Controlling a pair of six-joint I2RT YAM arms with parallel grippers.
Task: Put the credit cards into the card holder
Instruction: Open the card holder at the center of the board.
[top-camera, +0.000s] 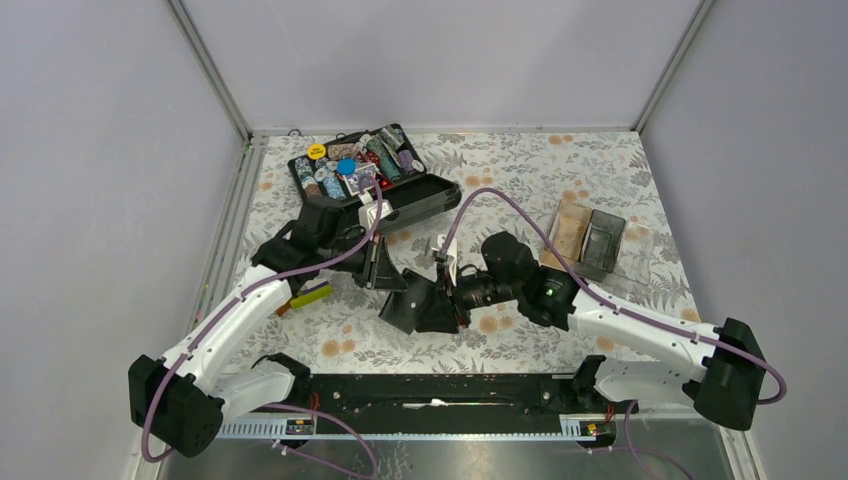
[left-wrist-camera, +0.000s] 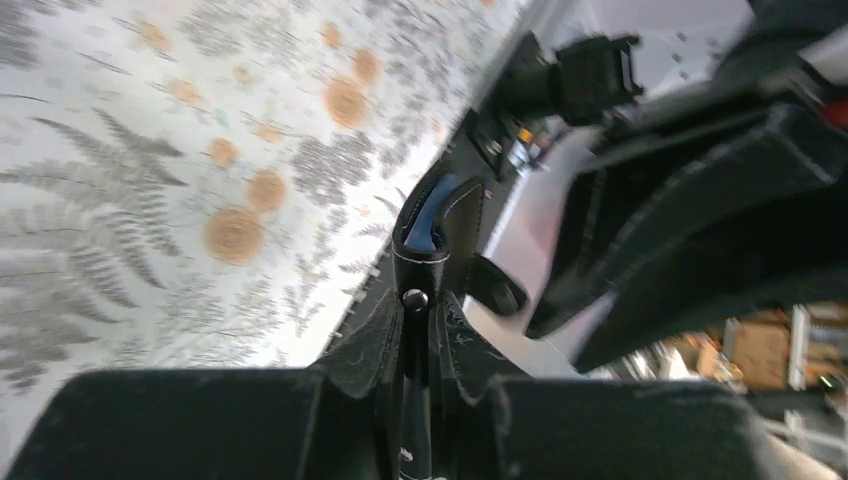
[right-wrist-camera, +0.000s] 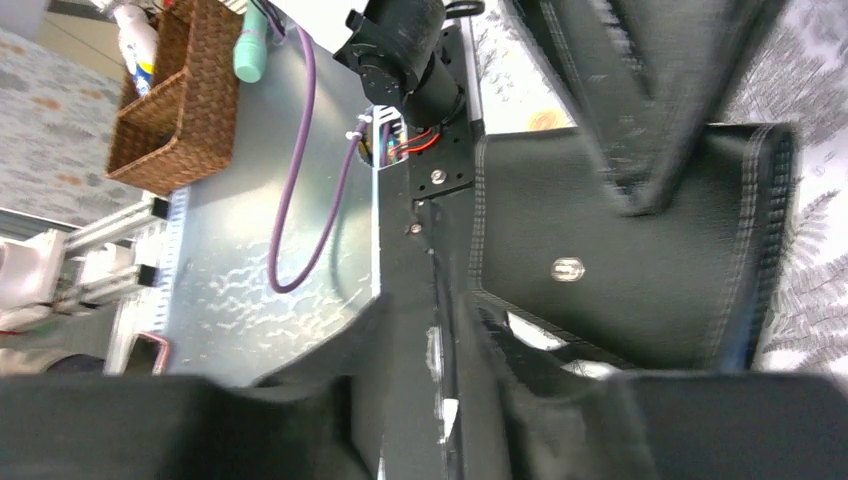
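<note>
- The card holder (top-camera: 415, 305) is held half unfolded at mid-table between both arms. Its blue inner pocket (left-wrist-camera: 436, 215) shows no card that I can make out.
- The left gripper (top-camera: 383, 268) is clamped on the holder's stitched edge, reaching in from 10 o'clock.
- The right gripper (top-camera: 455, 292) meets the holder from 3 o'clock. Whether it pinches the flap, I cannot tell.
- A yellow card (top-camera: 311, 293) lies on the tablecloth (top-camera: 560, 180) at 9 o'clock of the holder, so loading looks barely begun.
- The left arm (top-camera: 240, 310) hangs right beside that card, crowding any approach.
- An open chip case (top-camera: 420, 195) at 12 o'clock and a clear acrylic tray (top-camera: 600, 243) at 2 o'clock sit well apart.
</note>
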